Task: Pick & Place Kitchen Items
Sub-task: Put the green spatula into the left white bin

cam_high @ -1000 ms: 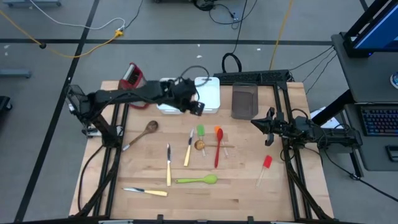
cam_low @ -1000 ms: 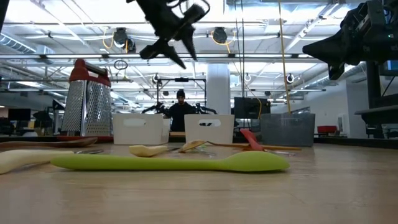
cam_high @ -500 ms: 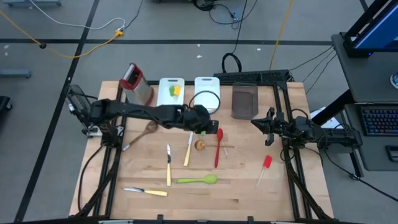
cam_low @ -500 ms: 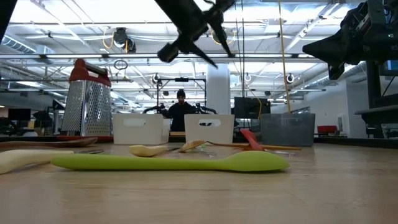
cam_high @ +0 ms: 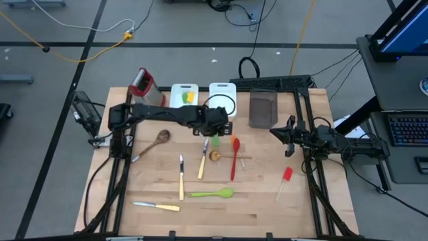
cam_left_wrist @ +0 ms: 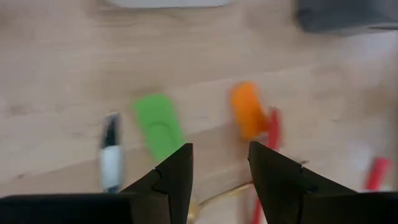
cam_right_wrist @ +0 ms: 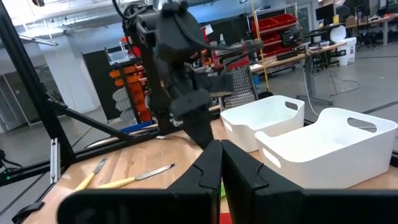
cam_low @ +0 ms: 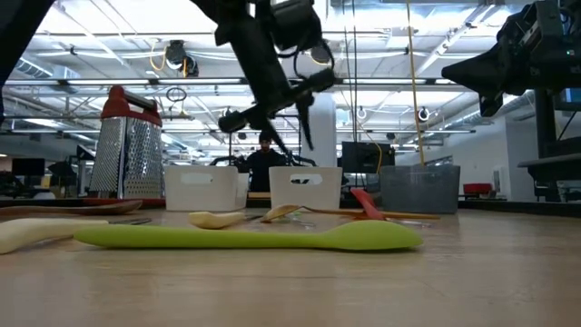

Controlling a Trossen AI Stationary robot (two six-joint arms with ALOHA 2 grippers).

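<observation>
My left gripper (cam_high: 215,124) hangs above the table's middle, near the far edge, its fingers (cam_left_wrist: 177,174) apart with nothing between them. Beneath it on the table (cam_high: 267,207) lie a green spatula (cam_left_wrist: 158,125), an orange spatula (cam_left_wrist: 247,109) and a knife (cam_left_wrist: 110,159); a red spoon (cam_high: 234,161) runs beside the orange spatula toward the near edge. From table height that gripper (cam_low: 272,118) sits clear above the utensils.

My right gripper (cam_high: 273,133) waits over the right edge, fingers pressed together and holding nothing.

Other utensils are spread on the wood: a wooden spoon (cam_high: 154,143) toward the left edge, a second knife (cam_high: 180,177) near the middle, a third (cam_high: 156,206) by the near left corner, a long green spoon (cam_high: 211,194) toward the near edge, and a red spatula (cam_high: 285,179) near the right edge.

Along the far edge stand a grater (cam_high: 146,87), two white bins (cam_high: 223,92), one already holding something yellow and green, and a dark bin (cam_high: 263,109).
</observation>
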